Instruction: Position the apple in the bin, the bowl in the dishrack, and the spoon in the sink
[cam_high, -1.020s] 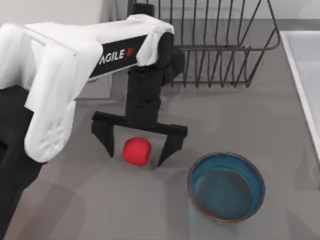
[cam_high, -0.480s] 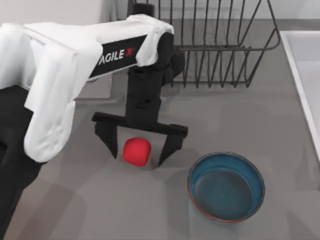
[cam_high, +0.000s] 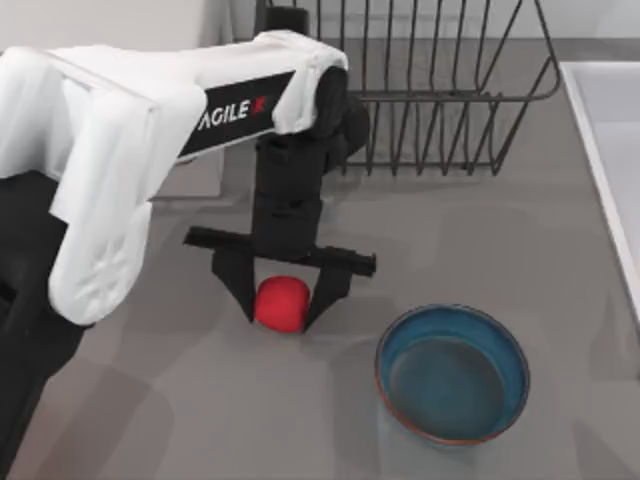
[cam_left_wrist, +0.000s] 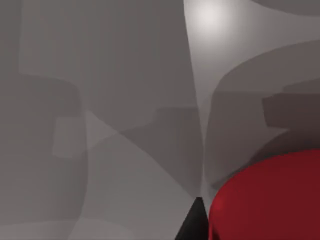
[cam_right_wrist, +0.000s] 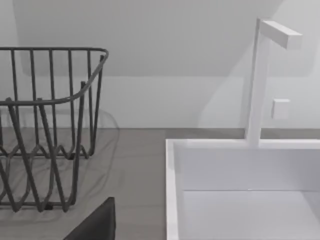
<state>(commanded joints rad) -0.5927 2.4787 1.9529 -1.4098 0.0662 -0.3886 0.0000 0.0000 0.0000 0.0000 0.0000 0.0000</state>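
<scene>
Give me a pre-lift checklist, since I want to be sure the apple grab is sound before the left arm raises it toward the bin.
1. Left gripper fingers on both sides of the apple: ok, they flank it closely in the top view.
2. Fingers pressing firmly on the apple: cannot tell; contact looks likely, grip force is not visible.
3. Apple resting on the table, not yet lifted: ok.
4. Bowl clear of the gripper: ok, it stands apart to the table's right of the apple.
5. Dishrack clear of the lift path: ok, it sits behind the arm's wrist.
6. Bin location confirmed: cannot tell.
</scene>
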